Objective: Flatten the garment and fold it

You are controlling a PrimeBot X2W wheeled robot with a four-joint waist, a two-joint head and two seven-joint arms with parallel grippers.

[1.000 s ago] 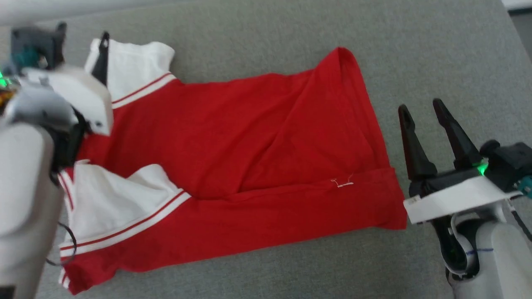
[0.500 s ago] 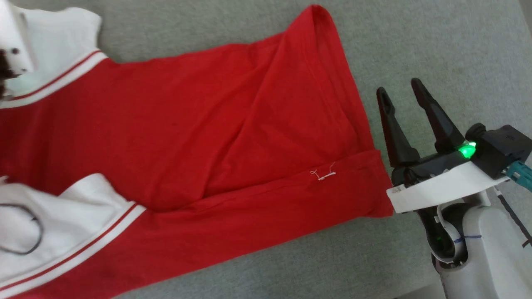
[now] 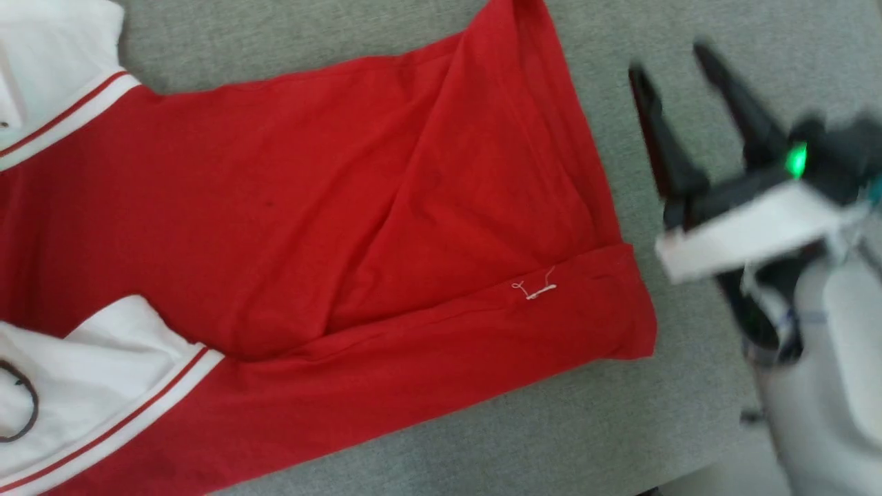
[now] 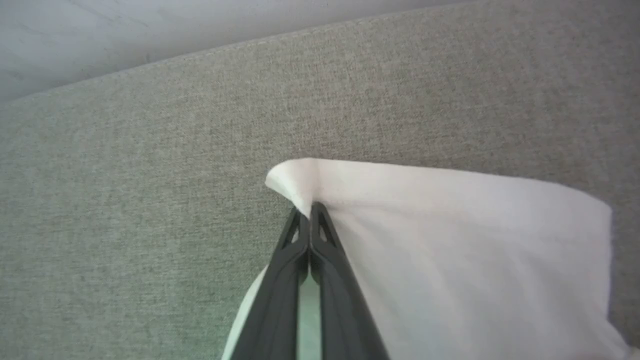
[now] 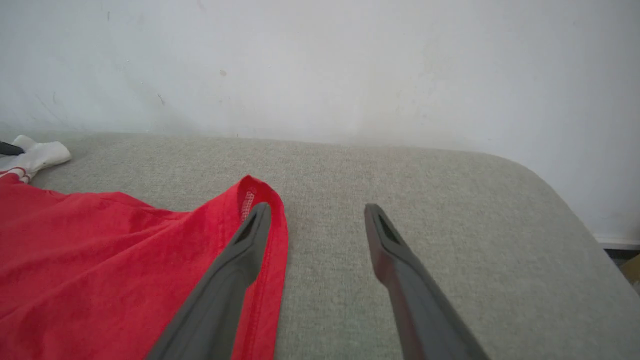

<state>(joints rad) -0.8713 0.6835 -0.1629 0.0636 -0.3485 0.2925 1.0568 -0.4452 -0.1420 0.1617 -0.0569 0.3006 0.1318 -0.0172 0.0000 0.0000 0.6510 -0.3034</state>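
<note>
Across the middle of the grey surface (image 3: 482, 441), the garment (image 3: 386, 227) lies spread, plain red side up, hem toward the right edge. Long fold along its near side, loose white thread (image 3: 537, 289) on it. Toward the left edge, near white sleeve (image 3: 103, 358) with red-striped trim, a dark loop (image 3: 21, 406) on it, maybe a cable, cut off by the frame. Just beside the hem, right claw (image 3: 670, 60), blurred, spread wide, holding nothing; one finger (image 5: 225, 290) overlaps the red hem in the right wrist view, contact unclear. Farther back, far white sleeve (image 3: 48, 55) near the far edge, left end. At it the left claw (image 4: 310, 207) is pinched tight on the sleeve's corner, cloth puckered at the tips. Beyond the far edge, pale wall (image 5: 320, 65).
</note>
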